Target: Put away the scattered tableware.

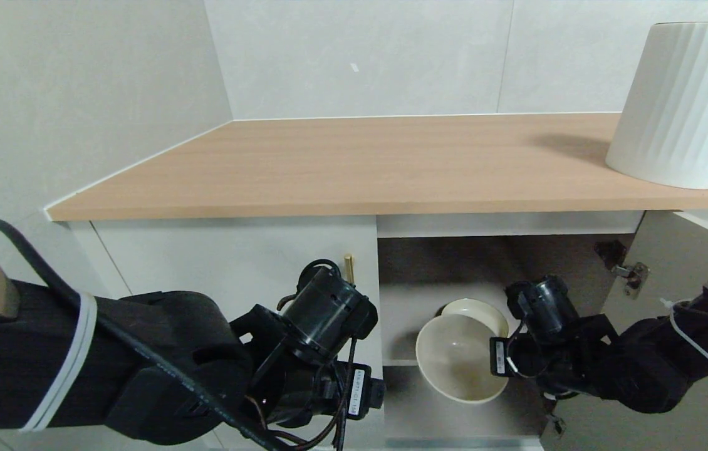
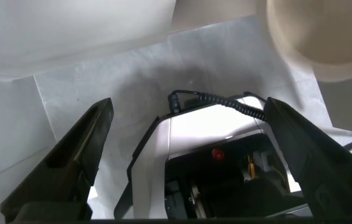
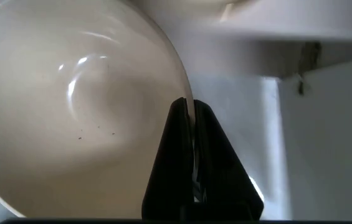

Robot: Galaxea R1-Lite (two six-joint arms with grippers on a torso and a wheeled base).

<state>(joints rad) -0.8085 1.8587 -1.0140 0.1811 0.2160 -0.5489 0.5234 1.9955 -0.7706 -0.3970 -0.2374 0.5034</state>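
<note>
What our right gripper [image 1: 499, 358] holds: we have its two dark fingers [image 3: 185, 155] pinched together on the rim of the cream bowl [image 1: 457, 360], one finger inside the wall and one outside.
Bowl: it sticks out from our right gripper's tips toward the left arm's side. It is tilted so that its hollow faces up and back at us, and it sits in the mouth of the open cupboard [image 1: 410, 250]. We cannot tell whether its lower edge touches the cupboard floor.
Second bowl [image 1: 476, 310]: it is just beyond the held bowl, farther from our right gripper's tips, on the shelf [image 1: 399, 313] and partly hidden.
Left gripper [image 2: 188, 155]: we have its fingers spread wide with nothing between them. It is low in front of the closed door [image 1: 235, 263], beside the right gripper and apart from the bowl.
Handle [image 1: 348, 266]: brass, just above our left wrist.
Open door [image 1: 673, 282]: on our right gripper's outer side.
Counter [image 1: 391, 163]: above both grippers. A white ribbed cylinder [image 1: 683, 100] stands on it, well above our right arm.
</note>
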